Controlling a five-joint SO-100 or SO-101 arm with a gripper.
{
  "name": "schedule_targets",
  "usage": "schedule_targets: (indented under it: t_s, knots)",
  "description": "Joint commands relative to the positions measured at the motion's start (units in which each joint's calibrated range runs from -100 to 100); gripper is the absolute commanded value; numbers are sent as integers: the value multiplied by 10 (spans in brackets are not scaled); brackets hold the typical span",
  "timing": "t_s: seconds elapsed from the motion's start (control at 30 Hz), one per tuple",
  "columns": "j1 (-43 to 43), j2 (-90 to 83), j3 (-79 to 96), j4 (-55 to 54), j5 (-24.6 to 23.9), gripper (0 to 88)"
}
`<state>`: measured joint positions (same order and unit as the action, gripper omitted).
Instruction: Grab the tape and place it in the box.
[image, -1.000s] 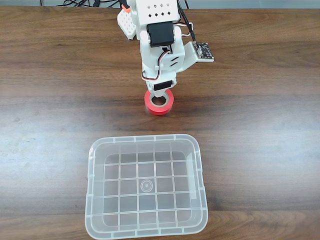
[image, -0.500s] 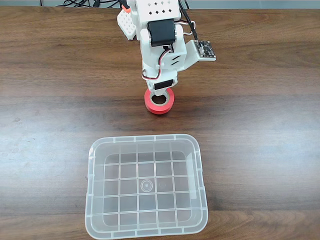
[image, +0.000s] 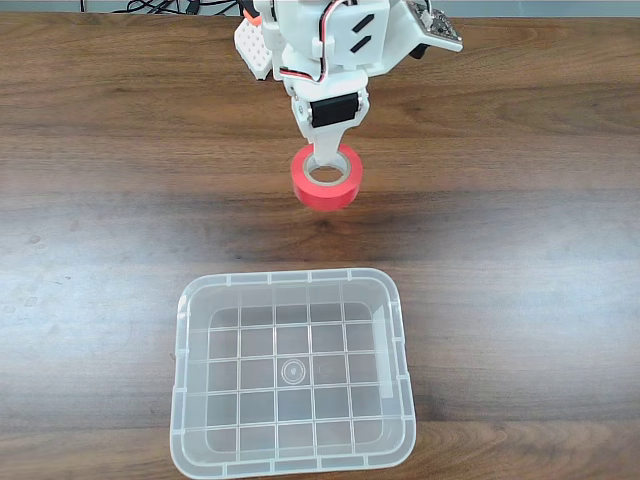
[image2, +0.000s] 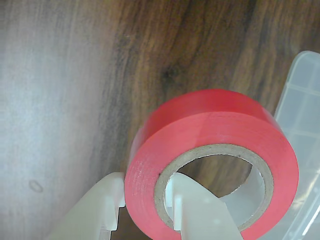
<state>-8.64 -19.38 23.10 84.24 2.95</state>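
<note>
A small red roll of tape (image: 326, 188) with a pale core hangs a little above the wooden table, and its shadow falls just below it in the fixed view. My white gripper (image: 322, 166) is shut on the tape's wall, one finger inside the core and one outside. In the wrist view the tape (image2: 210, 130) is close up, with one finger (image2: 97, 207) outside the roll and the other (image2: 195, 212) through the ring. The clear plastic box (image: 290, 280) stands nearer the front edge, below the tape in the fixed view. Its corner (image2: 305, 95) shows at the wrist view's right edge.
The dark wooden table (image: 520, 250) stretches wide on both sides of the box. Black cables (image: 160, 6) lie along the far edge behind the arm's white base (image: 255, 45).
The arm has risen with the tape in its grip. The roll has left the table, looks larger and sits higher in the fixed view. The box has not moved.
</note>
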Motion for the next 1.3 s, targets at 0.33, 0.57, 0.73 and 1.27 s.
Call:
schedule_targets:
  t_s: [0.33,0.57,0.73,1.27]
  knots:
    - [56,-30,-188,7,-2,13]
    - [70,100,-372,1,-1,13]
    - [73,242,-514,-19,-1,13]
    - [67,553,-804,-30,4,22]
